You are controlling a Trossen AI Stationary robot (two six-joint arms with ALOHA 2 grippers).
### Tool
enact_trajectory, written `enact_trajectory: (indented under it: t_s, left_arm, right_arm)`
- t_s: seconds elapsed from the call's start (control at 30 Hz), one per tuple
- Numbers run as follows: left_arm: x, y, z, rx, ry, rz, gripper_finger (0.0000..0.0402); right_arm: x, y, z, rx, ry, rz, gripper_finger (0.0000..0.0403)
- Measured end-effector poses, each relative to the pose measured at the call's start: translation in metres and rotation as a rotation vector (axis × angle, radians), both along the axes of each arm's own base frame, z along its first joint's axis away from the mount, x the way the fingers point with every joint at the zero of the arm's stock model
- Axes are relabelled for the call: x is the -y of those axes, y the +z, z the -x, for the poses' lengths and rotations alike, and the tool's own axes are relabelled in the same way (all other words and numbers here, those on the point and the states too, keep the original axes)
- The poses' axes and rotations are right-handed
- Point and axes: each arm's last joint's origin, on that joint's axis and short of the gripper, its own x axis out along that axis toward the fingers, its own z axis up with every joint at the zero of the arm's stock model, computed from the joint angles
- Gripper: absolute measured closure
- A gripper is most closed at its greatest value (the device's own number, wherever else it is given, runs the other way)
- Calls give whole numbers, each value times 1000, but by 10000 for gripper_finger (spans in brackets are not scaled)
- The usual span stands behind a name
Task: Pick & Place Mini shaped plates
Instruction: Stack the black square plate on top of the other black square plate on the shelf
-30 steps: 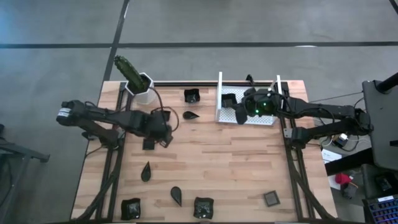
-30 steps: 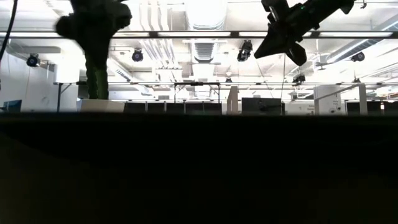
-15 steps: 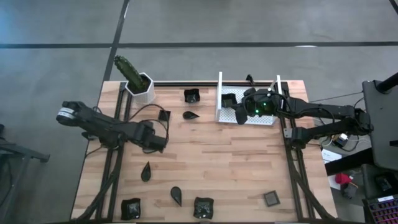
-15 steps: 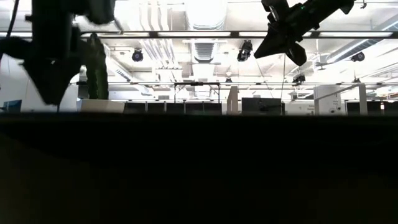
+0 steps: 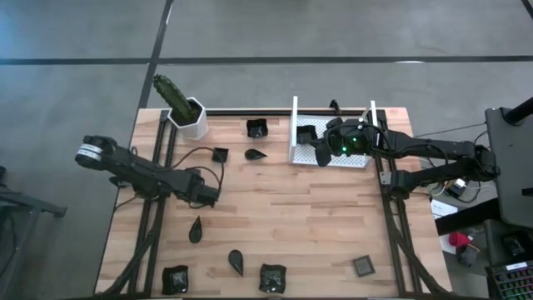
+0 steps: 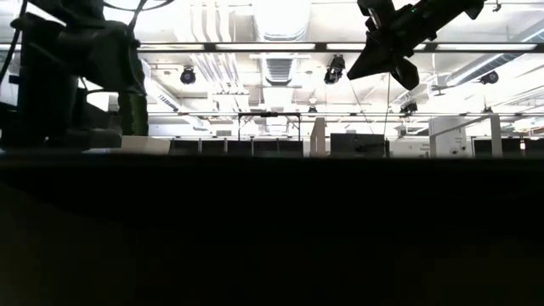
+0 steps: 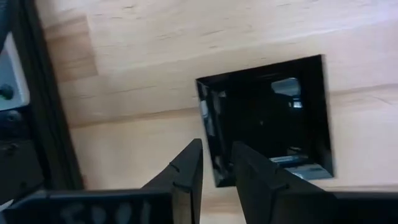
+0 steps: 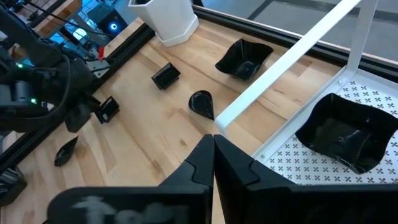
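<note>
The worktop (image 5: pixel 316 217) carries a white tray (image 5: pixel 331 143) with one plate (image 8: pixel 348 134) inside. The right end effector (image 8: pixel 213 138) hangs clenched over the tray's edge. The left end effector (image 7: pixel 216 157), slightly parted, straddles the rim of a square plate (image 7: pixel 267 118) near the worktop's left side.

I'm looking down on a light wooden table (image 5: pixel 283 225). Lying on it are small dark plates: a square plate (image 5: pixel 219 154), a teardrop plate (image 5: pixel 255 154), a square plate (image 5: pixel 256 127), two leaf plates (image 5: pixel 196 229) (image 5: pixel 237 262), and three square plates (image 5: pixel 175 277) (image 5: pixel 271 276) (image 5: pixel 363 266) along the near edge. A white hexagonal cactus pot (image 5: pixel 191 122) and a white perforated tray (image 5: pixel 333 154) are sitting at the far edge.
</note>
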Motion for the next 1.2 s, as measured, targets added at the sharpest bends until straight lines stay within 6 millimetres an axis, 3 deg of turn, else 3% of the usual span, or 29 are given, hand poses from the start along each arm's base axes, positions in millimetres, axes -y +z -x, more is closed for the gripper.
enact_trajectory:
  t_s: [0.53,0.67,0.8,1.2]
  left_arm:
    - [-1,-19,2,86,-6,7,322]
    - [-1,-18,1,94,-12,4,350]
    - [-1,-14,2,106,-36,5,392]
    - [1,23,-14,288,-111,-22,401]
  right_arm:
    - [0,0,0,4,-9,-9,394]
    - [0,0,0,4,-9,-9,394]
    - [0,0,0,4,-9,-8,394]
    - [0,0,0,2,-7,-3,394]
